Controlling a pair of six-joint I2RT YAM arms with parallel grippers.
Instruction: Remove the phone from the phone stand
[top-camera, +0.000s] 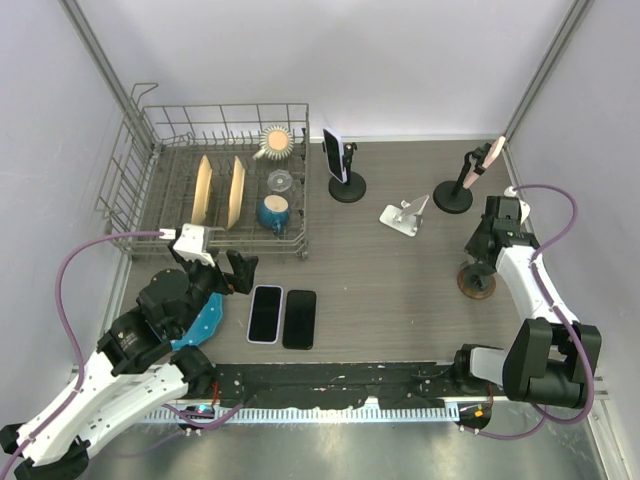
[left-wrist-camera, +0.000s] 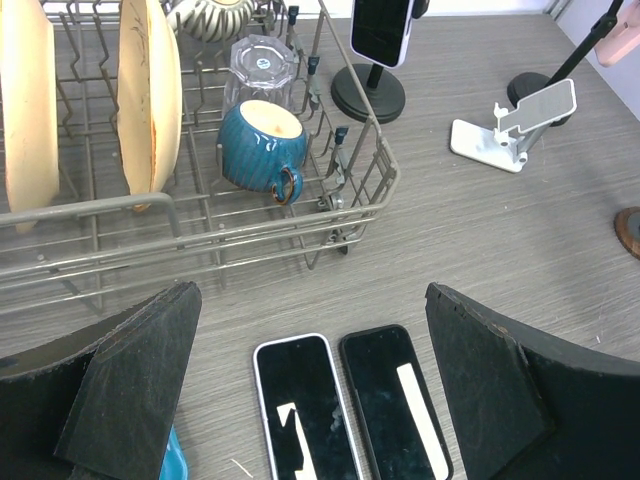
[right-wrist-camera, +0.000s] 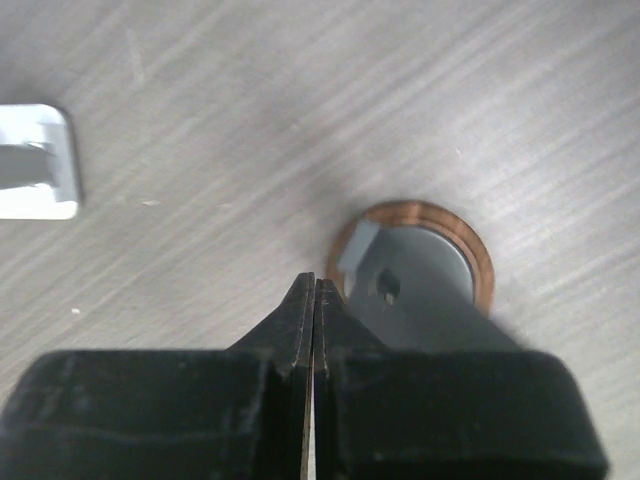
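The pink phone (top-camera: 492, 152) sits on its tall black stand (top-camera: 452, 197) at upper right, and with the right pincer (right-wrist-camera: 314, 290) pinched shut, empty, low over a copper-rimmed disc (right-wrist-camera: 430, 260), and the left pincer (top-camera: 232, 272) gaping lower left, a closed-fingered reach could topple the stand.
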